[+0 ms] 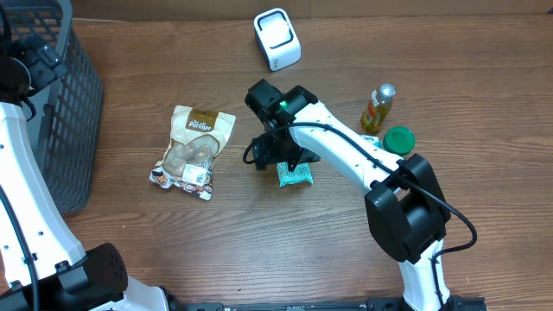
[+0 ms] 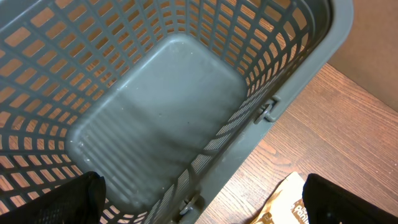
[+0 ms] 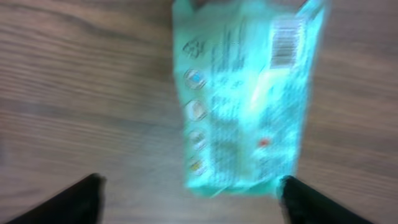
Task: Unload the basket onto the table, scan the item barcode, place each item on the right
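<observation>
Black fingers (image 3: 74, 199) of the right hand (image 3: 196, 199) stand spread, gripping nothing, over the teal snack packet (image 3: 245, 93), which lies flat on the wooden counter (image 3: 74, 74), barcode (image 3: 286, 40) upward. Left hand (image 2: 199, 208) gapes wide above the grey basket (image 2: 168, 118).

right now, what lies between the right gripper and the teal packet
Only bare table lies between the right gripper and the teal packet, per the right wrist view.
</observation>
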`<move>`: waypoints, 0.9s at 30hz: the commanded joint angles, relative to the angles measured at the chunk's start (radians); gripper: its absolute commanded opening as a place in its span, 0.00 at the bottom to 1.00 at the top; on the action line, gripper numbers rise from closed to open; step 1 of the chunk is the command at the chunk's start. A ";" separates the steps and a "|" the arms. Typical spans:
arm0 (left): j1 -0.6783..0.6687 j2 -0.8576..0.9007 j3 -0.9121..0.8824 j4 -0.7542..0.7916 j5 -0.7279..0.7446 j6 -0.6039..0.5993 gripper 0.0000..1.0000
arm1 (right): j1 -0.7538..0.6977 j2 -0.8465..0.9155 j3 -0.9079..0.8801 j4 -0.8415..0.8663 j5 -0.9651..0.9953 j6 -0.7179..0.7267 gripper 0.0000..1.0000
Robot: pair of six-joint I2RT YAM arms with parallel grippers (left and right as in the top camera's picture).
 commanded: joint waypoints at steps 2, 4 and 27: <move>-0.003 0.003 0.009 0.004 -0.003 0.018 0.99 | 0.008 -0.026 -0.014 0.011 -0.175 0.015 0.51; -0.003 0.003 0.009 0.004 -0.003 0.018 1.00 | 0.009 -0.026 -0.037 0.010 -0.148 0.064 0.30; -0.003 0.003 0.009 0.004 -0.003 0.018 1.00 | 0.001 -0.026 -0.195 0.075 0.246 0.347 0.32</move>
